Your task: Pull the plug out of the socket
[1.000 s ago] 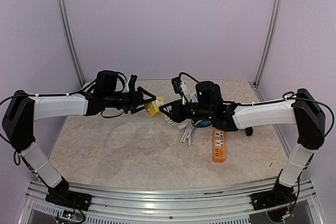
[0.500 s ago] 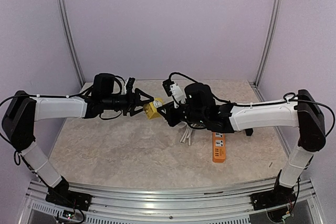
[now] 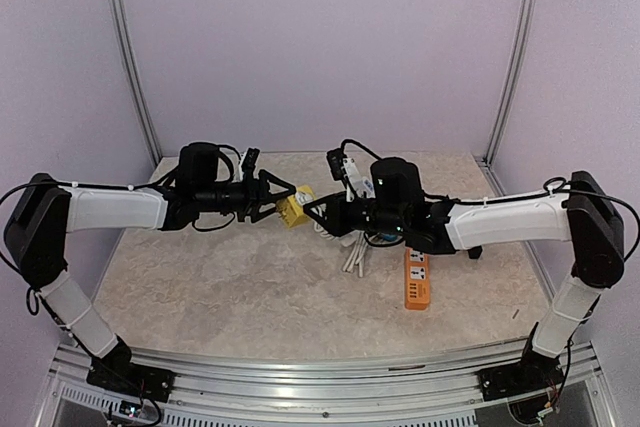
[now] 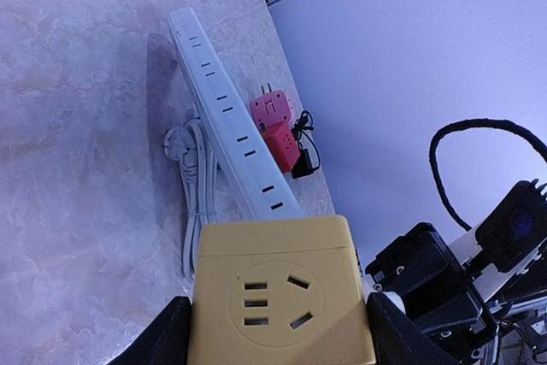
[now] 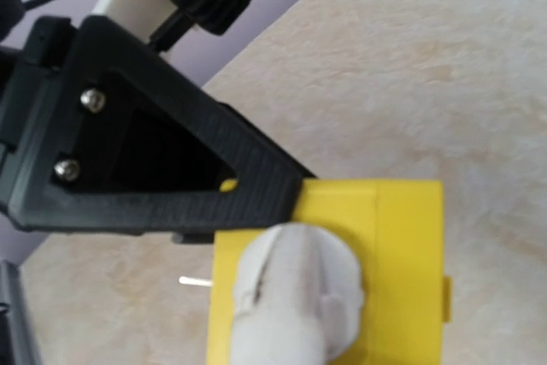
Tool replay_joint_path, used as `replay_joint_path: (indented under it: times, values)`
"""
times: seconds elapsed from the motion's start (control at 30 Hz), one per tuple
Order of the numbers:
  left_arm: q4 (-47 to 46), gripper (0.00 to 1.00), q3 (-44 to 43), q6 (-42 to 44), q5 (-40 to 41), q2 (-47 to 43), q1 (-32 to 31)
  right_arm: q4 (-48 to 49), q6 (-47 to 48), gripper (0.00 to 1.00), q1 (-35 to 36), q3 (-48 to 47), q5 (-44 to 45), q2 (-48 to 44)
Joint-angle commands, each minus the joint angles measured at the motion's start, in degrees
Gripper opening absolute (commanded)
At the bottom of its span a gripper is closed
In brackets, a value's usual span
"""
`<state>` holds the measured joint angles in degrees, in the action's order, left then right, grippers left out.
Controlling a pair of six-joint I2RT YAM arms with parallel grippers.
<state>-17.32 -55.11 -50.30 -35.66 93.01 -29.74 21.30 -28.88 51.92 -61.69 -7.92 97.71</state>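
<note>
On the marbled surface [image 3: 200, 287] I see a long white power strip [image 4: 231, 121] with its cord bundled beside it, and an orange power strip [image 3: 416, 279] nearer my right arm. My left tool [image 3: 284, 199] pinches the yellow socket cube [image 4: 278, 297] by two opposite sides, between the arms. A white plug [image 5: 295, 284] sits against one face of the cube. I cannot tell whether my right tool [image 3: 322, 213] grips it.

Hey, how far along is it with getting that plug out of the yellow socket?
Done: the left claw grips the yellow socket block. In hand: the right claw is at the white plug; its grip isn't visible. Left: the plug looks seated against the block, so the pull-out is not yet done.
</note>
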Motion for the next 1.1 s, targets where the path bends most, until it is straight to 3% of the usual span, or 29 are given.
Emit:
replay_joint_path:
  times: [0.0, 0.27, 0.43, 0.5, 0.67, 0.77, 0.9, 1.07]
  values:
    - [-0.7, 0.28, 1.75, 2.05, -1.27, -1.1, 0.82, 4.78, -6.31, 0.0, -2.75, 0.0, -0.28, -2.29]
    - [-0.06, 0.28, 1.13, 1.67, -0.82, -1.06, 0.9, -4.14, 1.8, 0.0, 0.66, -3.6, 8.08, -2.41]
    - [3.13, 0.28, -0.21, 3.97, 0.32, -1.08, 0.82, -12.07, 1.14, 0.0, 1.08, -7.3, 14.28, -1.16]
    - [4.15, 0.27, -0.34, 4.77, 1.4, -1.29, 0.59, -13.89, 1.1, 0.09, 1.14, -8.06, 15.25, -0.87]
    - [6.07, 0.24, -0.59, 6.82, 5.19, -2.96, -0.03, -14.08, 2.5, 0.46, 0.99, -8.63, 12.24, -1.83]
    - [6.74, 0.24, -1.12, 7.29, 5.25, -2.94, -0.1, -14.58, 2.77, 0.62, 0.48, -8.52, 11.33, -2.53]
    - [8.25, 0.24, -1.91, 8.77, 6.47, -2.58, -0.98, -16.29, 4.57, 0.68, -0.05, -9.43, 7.44, -2.4]
    - [12.68, 0.24, -3.5, 13.17, 11.85, -3.44, -2.78, -22.09, 7.33, 0.64, -0.17, -11.6, 2.86, -1.76]
